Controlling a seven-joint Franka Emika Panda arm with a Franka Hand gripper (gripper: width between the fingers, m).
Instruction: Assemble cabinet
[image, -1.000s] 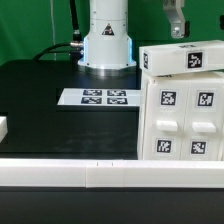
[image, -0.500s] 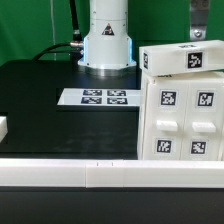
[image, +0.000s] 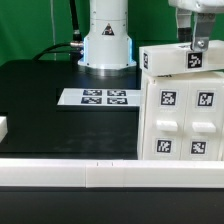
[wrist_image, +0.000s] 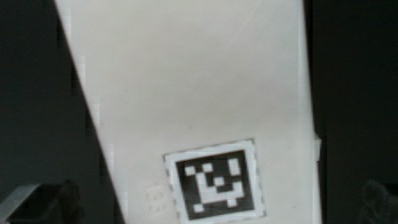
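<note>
The cabinet (image: 183, 115) is the large white box at the exterior view's right. It has black-and-white tags on its front and top and two small drawer-like blocks. My gripper (image: 199, 40) hangs just above the cabinet's top piece (image: 185, 58) near its middle. In the wrist view the long white top piece (wrist_image: 187, 100) with one tag (wrist_image: 217, 183) fills the picture. My gripper (wrist_image: 210, 207) is open and holds nothing. Its dark fingertips (wrist_image: 36, 205) stand apart on either side of the piece.
The marker board (image: 100, 97) lies flat on the black table in front of the robot base (image: 107, 40). A small white block (image: 3, 127) sits at the exterior view's left edge. A long white rail (image: 100, 176) runs along the front.
My gripper has moved slightly toward the exterior view's left and come down from the top of the picture to just above the cabinet's top piece. Nothing else has moved.
</note>
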